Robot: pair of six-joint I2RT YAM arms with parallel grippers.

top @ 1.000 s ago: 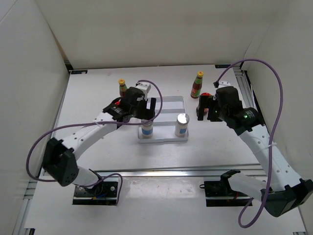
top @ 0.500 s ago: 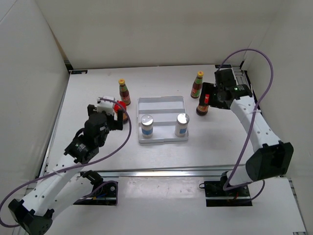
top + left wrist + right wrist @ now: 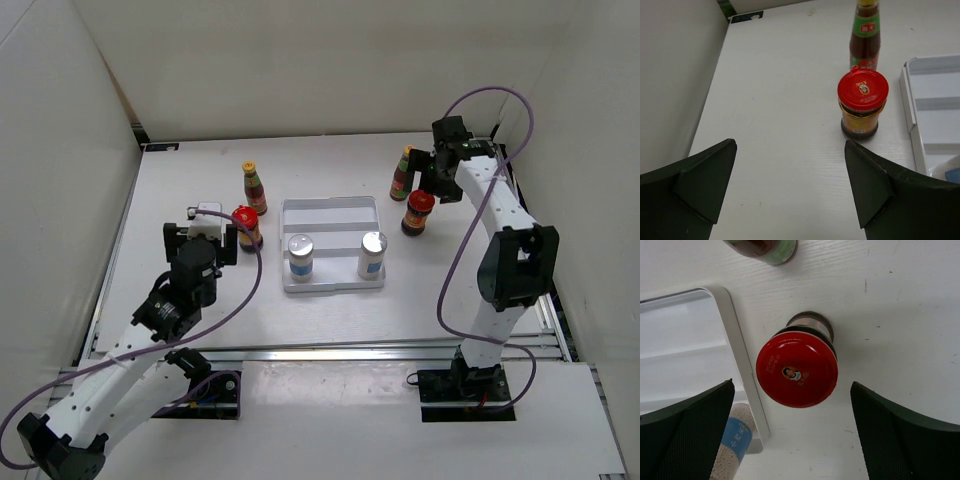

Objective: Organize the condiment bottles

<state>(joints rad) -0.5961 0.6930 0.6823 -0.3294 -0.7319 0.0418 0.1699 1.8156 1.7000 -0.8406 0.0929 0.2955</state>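
The white table (image 3: 200, 170) is holding a tray (image 3: 330, 205) with two shakers (image 3: 301, 256), with sauce bottles (image 3: 253, 187) and jars (image 3: 246, 225) beside it. The left gripper (image 3: 790, 165) and right gripper (image 3: 791, 390) are hanging open, one by each jar.

Shakers (image 3: 300, 257) (image 3: 372, 254) on tray (image 3: 330, 215); jars (image 3: 246, 228) (image 3: 419, 212) and sauce bottles (image 3: 254, 189) (image 3: 403, 174) (all upright) flanking.

The left gripper (image 3: 790, 145) hangs high over the white tabletop (image 3: 780, 90), its two dark fingers (image 3: 705, 180) spread wide with nothing between them. Ahead, nearer the right-hand finger, a squat dark jar with a red lid (image 3: 863, 102) stands upright. Close behind it rises a slim dark-red sauce bottle with a green label (image 3: 865, 37), its top cut off by the frame. A white ridged plastic tray (image 3: 920, 100) lies just beside the jar. The bit of blue (image 3: 952, 175) in the lower right corner may be a label.
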